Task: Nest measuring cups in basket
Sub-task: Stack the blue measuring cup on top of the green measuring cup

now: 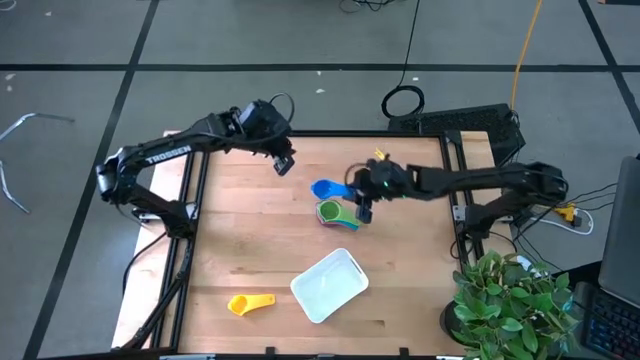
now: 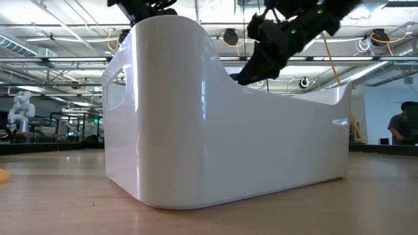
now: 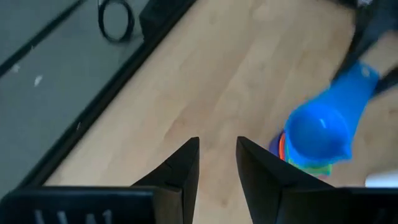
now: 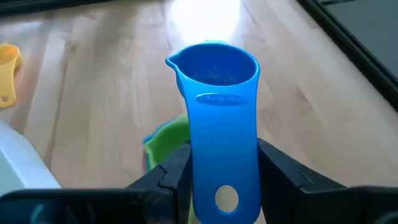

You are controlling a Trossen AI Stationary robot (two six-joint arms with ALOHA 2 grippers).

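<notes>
Measuring cups are scattered: a yellow plastic measuring cup [image 1: 250, 303] lies alone on the wooden bench [image 1: 250, 220], left of the white rectangular plastic basket [image 1: 329, 286]. The left hand [image 1: 284, 163] hovers near the back, fingers slightly parted, holding nothing. Mid-bench, a green-topped stack of nested cups [image 1: 333, 213] sits, and right above it the right hand [image 4: 219, 180] clamps a blue scoop's [image 4: 219, 93] flat handle.

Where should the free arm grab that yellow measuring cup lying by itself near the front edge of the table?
Take the yellow cup by its flat handle, which sticks out toward the basket. Come straight down from above, fingers across the handle's width: it lies flat on open wood, and the round bowl is probably harder to pinch.
</notes>
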